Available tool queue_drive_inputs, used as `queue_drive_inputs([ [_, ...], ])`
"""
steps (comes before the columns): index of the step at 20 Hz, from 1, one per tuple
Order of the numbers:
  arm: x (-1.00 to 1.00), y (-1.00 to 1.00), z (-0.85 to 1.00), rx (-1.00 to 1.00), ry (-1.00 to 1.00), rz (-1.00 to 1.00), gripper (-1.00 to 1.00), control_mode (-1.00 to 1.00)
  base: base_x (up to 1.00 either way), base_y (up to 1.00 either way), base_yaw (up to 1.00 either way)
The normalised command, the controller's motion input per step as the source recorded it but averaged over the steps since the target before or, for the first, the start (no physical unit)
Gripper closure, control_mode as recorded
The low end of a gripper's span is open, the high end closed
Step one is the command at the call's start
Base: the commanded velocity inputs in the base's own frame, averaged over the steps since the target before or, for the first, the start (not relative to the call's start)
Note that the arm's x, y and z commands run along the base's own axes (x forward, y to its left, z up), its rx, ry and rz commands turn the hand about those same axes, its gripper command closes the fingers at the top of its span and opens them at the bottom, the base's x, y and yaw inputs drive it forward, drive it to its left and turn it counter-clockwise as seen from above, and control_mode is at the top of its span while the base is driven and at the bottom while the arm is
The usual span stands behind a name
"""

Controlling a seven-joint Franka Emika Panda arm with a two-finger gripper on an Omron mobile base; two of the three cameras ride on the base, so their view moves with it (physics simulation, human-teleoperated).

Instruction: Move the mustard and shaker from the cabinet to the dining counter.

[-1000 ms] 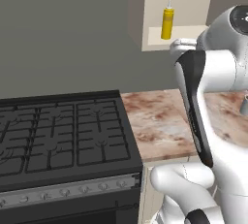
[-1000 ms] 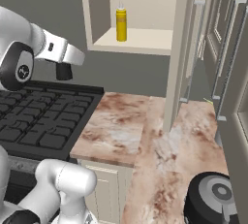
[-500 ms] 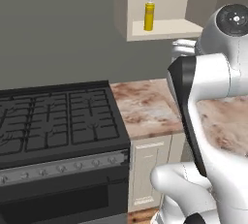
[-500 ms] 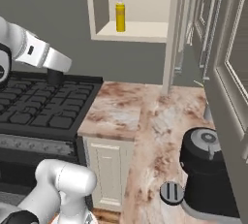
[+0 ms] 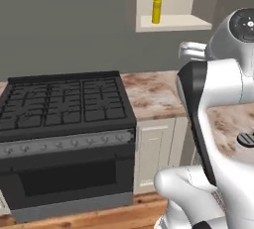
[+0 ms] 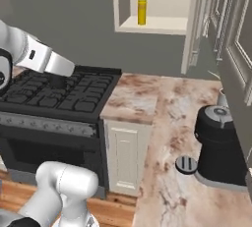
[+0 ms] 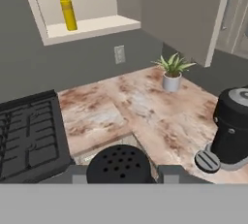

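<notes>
Left to right in the hand view: the black stove [image 7: 29, 136] sits low on the left, the mustard [image 7: 68, 12] stands upright on the pale shelf of the open cabinet [image 7: 87, 28] above it, well apart from everything else, and the marbled bench [image 7: 145, 106] runs rightward past a small potted plant [image 7: 172, 72] to a black coffee machine [image 7: 232, 126]. At the bottom centre the shaker [image 7: 119, 165] shows its round perforated black top, seated between the fingertips — the end effector [image 7: 121, 173] is clamped narrow on it, so the shaker is out of the cabinet and riding in the hand. Step in hand, as I judge it: carrying the shaker away toward the dining counter, first of the two transfers; the mustard is not yet moved. In the right base view the forearm reaches over the stove [image 6: 59, 91], mustard [image 6: 141, 11] up on the shelf. The bench beside the stove looks like the short one, not the goal. Next move calls for driving or swinging to the long dining counter — keep the shaker upright, grip firm, set it down flat, then come back for the mustard.
</notes>
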Motion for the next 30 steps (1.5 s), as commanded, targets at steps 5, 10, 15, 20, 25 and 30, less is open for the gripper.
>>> queue_drive_inputs([
  [5, 0.00, 0.00, 0.00, 0.00, 0.00, 0.00, 1.00, 1.00, 0.00, 0.53, 0.65],
  [10, 0.00, 0.00, 0.00, 0.00, 0.00, 0.00, 1.00, 1.00, 0.00, 0.42, 0.79],
  [15, 0.00, 0.00, 0.00, 0.00, 0.00, 0.00, 1.00, 1.00, 0.00, 0.30, 0.81],
  [20, 0.00, 0.00, 0.00, 0.00, 0.00, 0.00, 1.00, 1.00, 0.00, 0.25, 0.77],
  [25, 0.00, 0.00, 0.00, 0.00, 0.00, 0.00, 1.00, 1.00, 0.00, 0.22, 0.73],
  [30, 0.00, 0.00, 0.00, 0.00, 0.00, 0.00, 1.00, 1.00, 0.10, 0.25, 0.69],
])
